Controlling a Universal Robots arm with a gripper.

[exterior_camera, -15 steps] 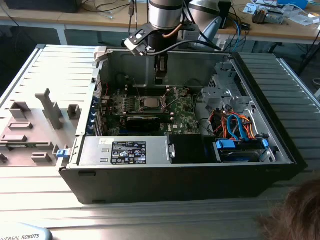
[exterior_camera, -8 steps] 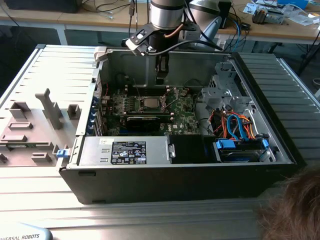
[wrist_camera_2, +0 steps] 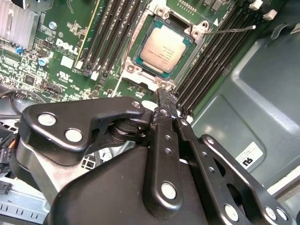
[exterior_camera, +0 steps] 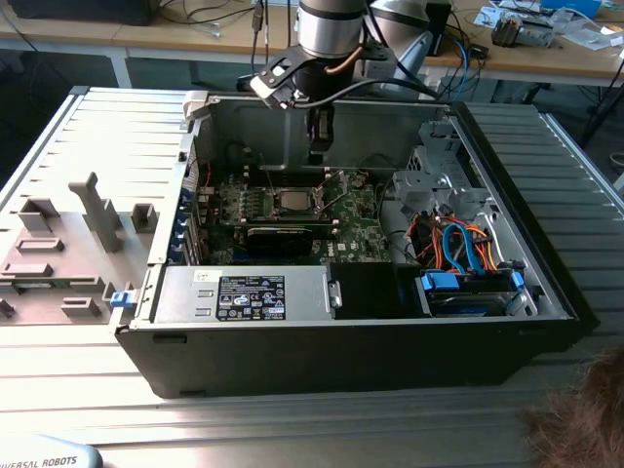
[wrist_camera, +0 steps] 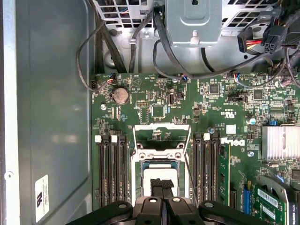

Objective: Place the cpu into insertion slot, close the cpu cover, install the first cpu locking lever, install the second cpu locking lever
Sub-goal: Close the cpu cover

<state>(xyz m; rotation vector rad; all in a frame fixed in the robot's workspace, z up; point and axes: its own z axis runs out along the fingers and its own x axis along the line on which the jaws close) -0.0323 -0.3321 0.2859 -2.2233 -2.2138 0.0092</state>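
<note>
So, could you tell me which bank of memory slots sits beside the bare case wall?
The bank with the grey case wall alongside; the other bank lies toward the finned heat sink.

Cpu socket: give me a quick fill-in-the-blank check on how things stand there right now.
1. The cpu lies in its ____ on the green motherboard.
2. The cpu cover stands ____, so the chip's whole top is bare.
3. The gripper, over the chip, is ____ with nothing between its fingers.
Missing words: socket; open; shut.
</note>
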